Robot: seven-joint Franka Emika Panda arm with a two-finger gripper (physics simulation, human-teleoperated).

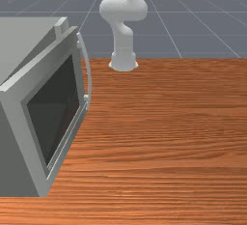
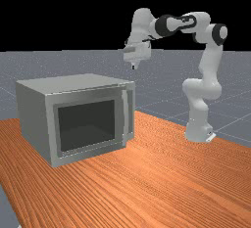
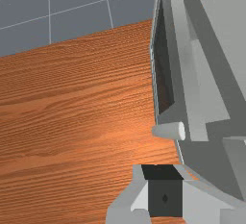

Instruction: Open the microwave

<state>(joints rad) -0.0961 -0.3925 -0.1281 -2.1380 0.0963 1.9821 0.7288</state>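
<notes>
Locate microwave (image 2: pixel 34 117) on table (image 2: pixel 171 188), near its rear edge in the far view. Note door (image 1: pixel 23 127) slightly ajar, with handle (image 2: pixel 125 114) on free side. Find gripper (image 2: pixel 134 66) above and apart from handle, with fingers (image 3: pixel 156 199) pressed together and nothing between them. Caution: risk of pushing door shut through contact on outer face; of striking microwave top through misaligned descent; of slipping off handle through contact without a grip. Count: one microwave, one door, one handle, one gripper, two fingers, one arm (image 2: pixel 211 65), one table.
</notes>
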